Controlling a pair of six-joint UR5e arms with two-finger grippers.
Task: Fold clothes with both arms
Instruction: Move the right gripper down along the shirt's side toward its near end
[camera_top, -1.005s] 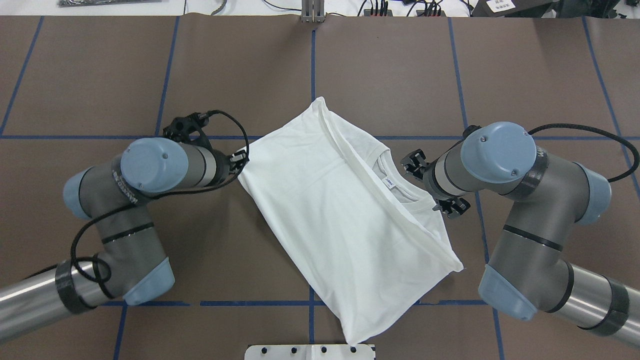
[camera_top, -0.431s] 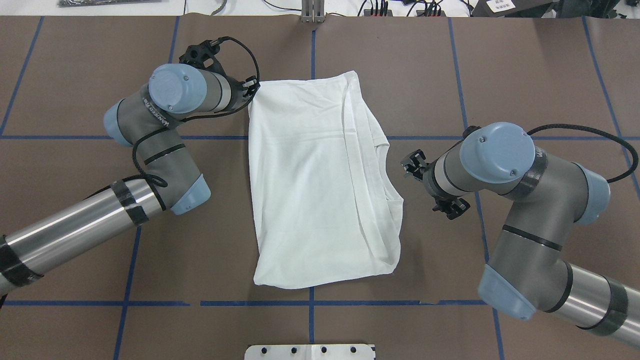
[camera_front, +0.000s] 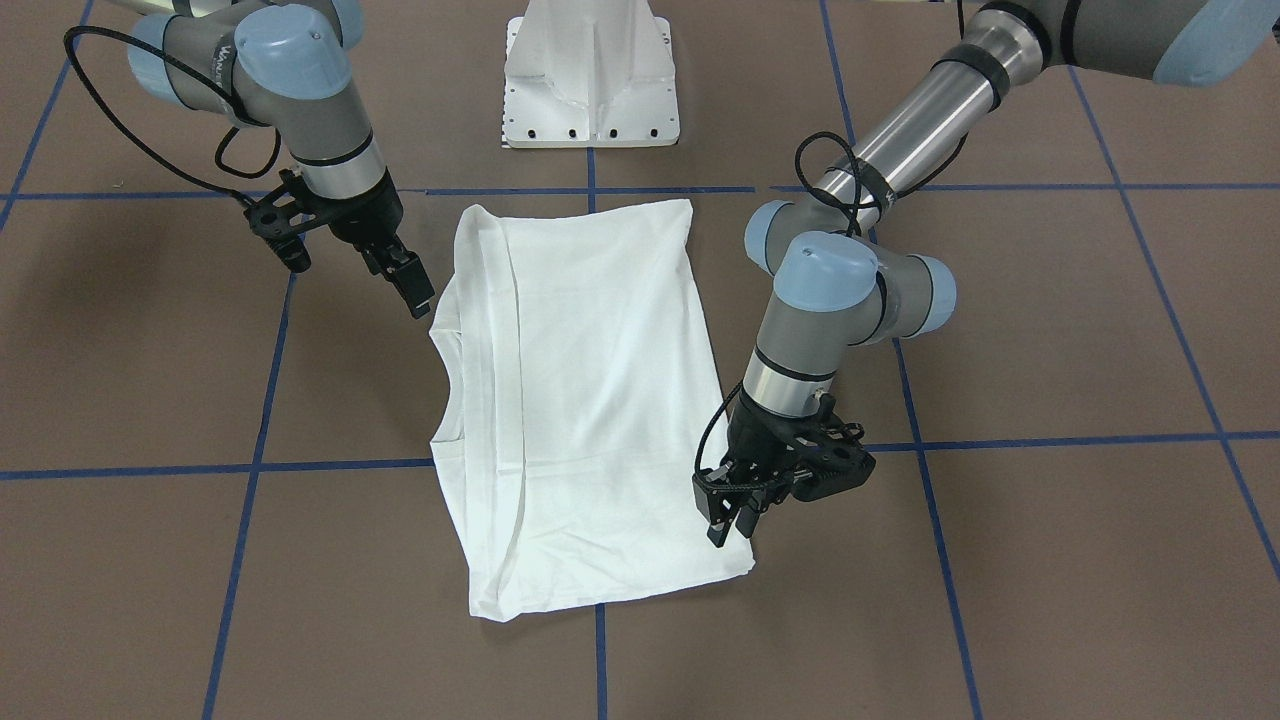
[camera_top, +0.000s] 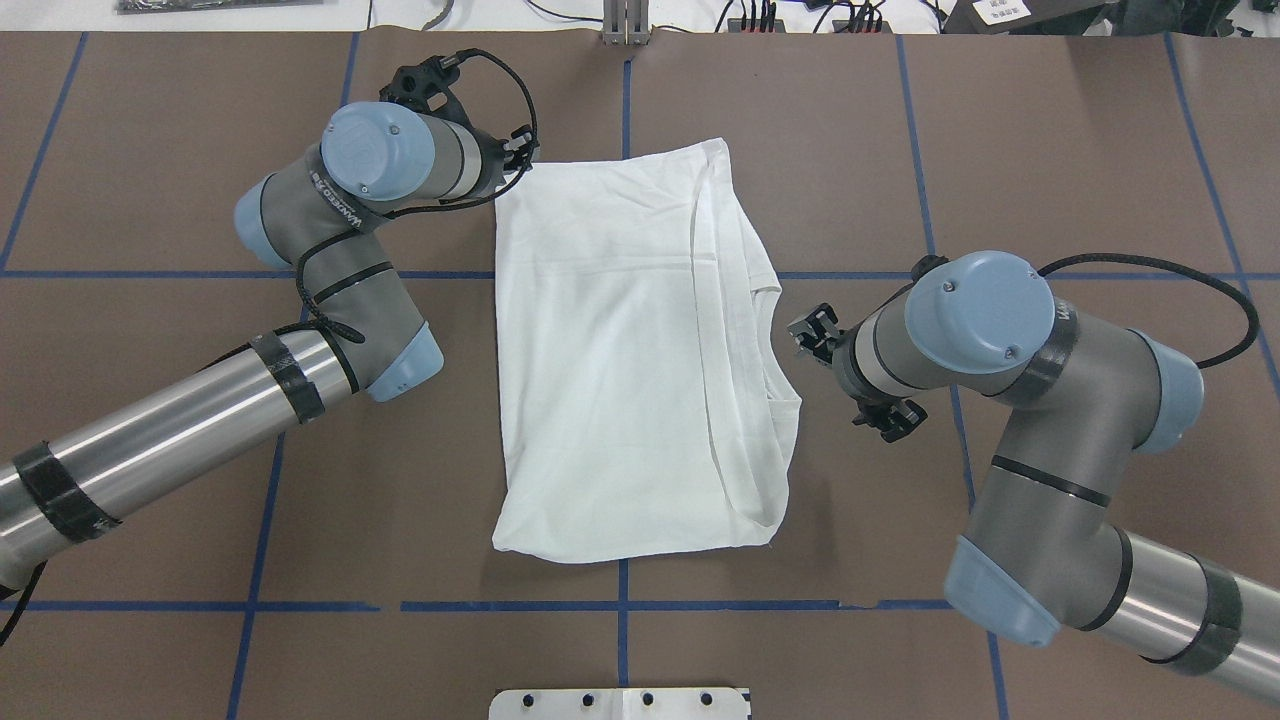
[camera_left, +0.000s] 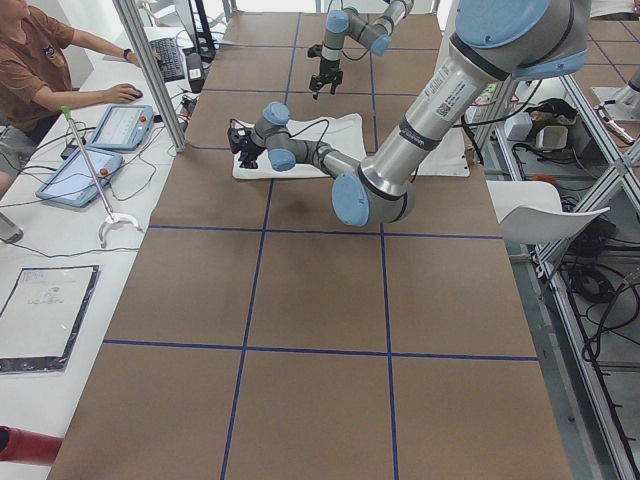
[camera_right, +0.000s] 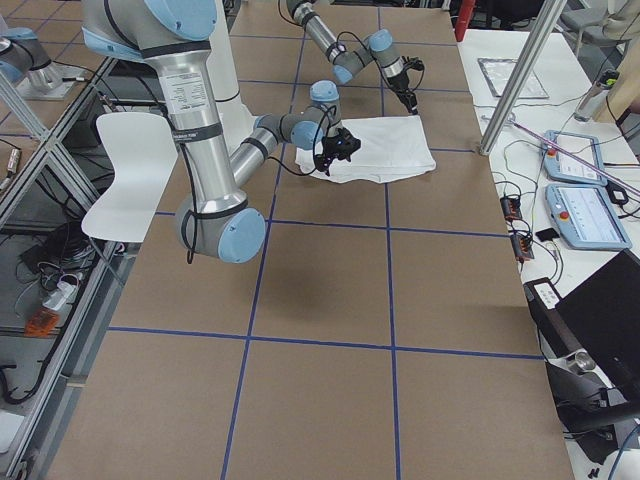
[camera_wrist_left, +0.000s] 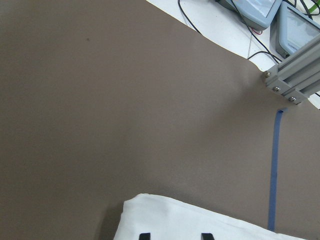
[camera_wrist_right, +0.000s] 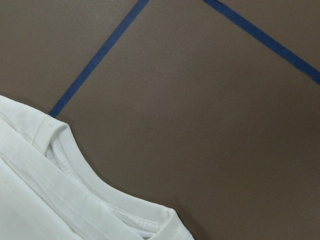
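L tool (camera_front: 728, 522), fingers apart, sits on yr shirt (camera_front: 590, 400) edge, lower right; R tool (camera_front: 412, 292) upper left, grip can't tell.

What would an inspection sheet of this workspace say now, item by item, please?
Surface: brown table cover with a blue tape grid, flat.
Job's things: white T-shirt folded to a rectangle, lying flat at centre; collar on the right arm's side.
Clutter: nothing seen.
Grippers: left gripper open at the shirt's far corner; right gripper near the collar edge, not touching the shirt, open or closed unclear.
Cables: black cable loops off the left wrist; another off the right arm.
Surroundings: operator and tablets at the side bench.
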